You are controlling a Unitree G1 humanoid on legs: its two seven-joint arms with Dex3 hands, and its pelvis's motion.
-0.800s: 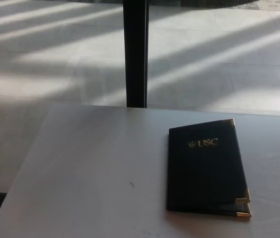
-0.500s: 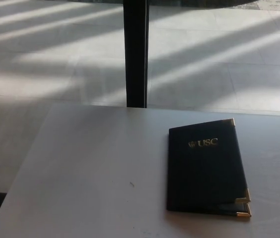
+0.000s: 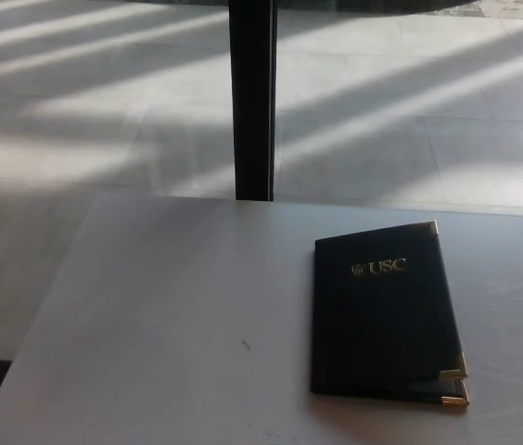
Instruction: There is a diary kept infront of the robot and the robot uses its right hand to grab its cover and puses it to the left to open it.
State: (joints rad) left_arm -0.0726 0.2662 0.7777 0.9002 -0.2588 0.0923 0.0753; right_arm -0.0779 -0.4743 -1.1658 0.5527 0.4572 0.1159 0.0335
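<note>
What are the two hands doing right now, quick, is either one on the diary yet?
Left hand: not in view.
Right hand: not in view.
The diary lies closed on the table, nothing touching it.

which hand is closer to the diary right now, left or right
Neither can be called: no robot hand shows in the head view. The closed diary lies alone on the table, toward the robot's right side, so the right hand would likely have the shorter reach.
</note>
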